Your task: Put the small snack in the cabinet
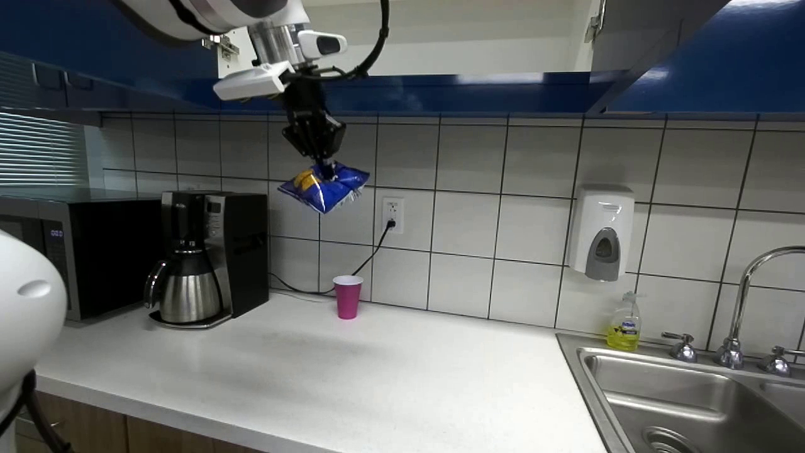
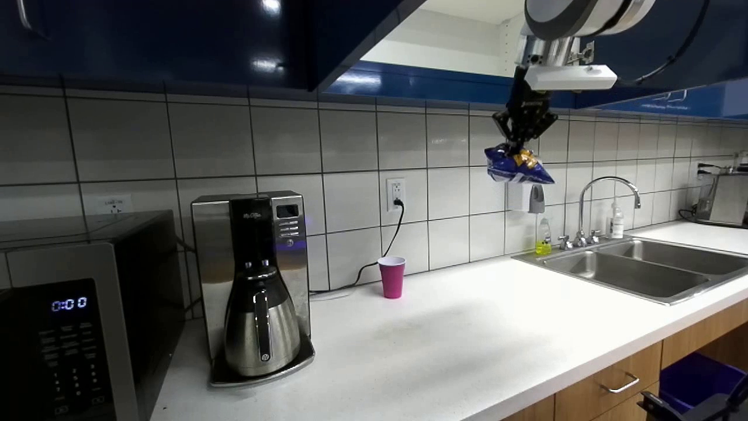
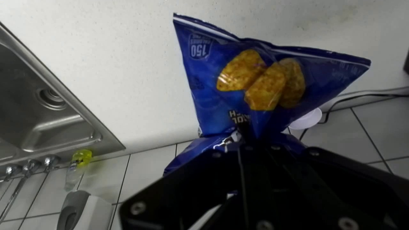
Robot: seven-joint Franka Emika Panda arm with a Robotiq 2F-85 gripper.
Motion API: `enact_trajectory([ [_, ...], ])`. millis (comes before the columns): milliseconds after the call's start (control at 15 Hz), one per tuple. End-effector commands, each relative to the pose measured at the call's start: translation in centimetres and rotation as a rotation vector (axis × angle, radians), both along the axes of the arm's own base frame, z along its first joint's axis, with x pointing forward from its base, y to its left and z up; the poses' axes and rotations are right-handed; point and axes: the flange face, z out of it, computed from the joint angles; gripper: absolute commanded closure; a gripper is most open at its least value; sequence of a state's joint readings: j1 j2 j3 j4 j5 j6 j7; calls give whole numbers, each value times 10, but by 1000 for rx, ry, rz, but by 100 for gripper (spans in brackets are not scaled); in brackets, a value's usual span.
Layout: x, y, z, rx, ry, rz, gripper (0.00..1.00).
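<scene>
Foil snack bag [image 3: 262, 80], wrist view: "150 CALORIES", inverted, ten o'clock; lettering at six o'clock partly hidden
Microwave control panel [image 2: 73, 348]: "0:00" lit, twelve o'clock
Coffee maker [image 2: 251, 241]: "Mr. Coffee", twelve o'clock

White counter [image 2: 444, 345] with microwave [image 2: 117, 316], coffeemaker [image 2: 254, 280], cup [image 2: 392, 279].

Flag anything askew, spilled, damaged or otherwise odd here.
Two minor things: the flat white countertop shows faint brownish marks, perhaps stains; the boxy black-and-grey microwave reads 0:00, time maybe unset. The crinkly blue foil snack bag is merely creased where the black two-finger gripper pinches it.
</scene>
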State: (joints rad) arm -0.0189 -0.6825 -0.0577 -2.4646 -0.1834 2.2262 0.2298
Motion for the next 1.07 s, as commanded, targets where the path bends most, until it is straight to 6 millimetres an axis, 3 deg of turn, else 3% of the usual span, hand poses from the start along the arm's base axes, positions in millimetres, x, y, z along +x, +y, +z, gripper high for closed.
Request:
enact_trajectory([
  [0,-8,7,59,-31,-65,29,100],
  [600,2,22,195,-47,-294,34,100],
  [1000,24,31,253,-55,-371,34,100],
])
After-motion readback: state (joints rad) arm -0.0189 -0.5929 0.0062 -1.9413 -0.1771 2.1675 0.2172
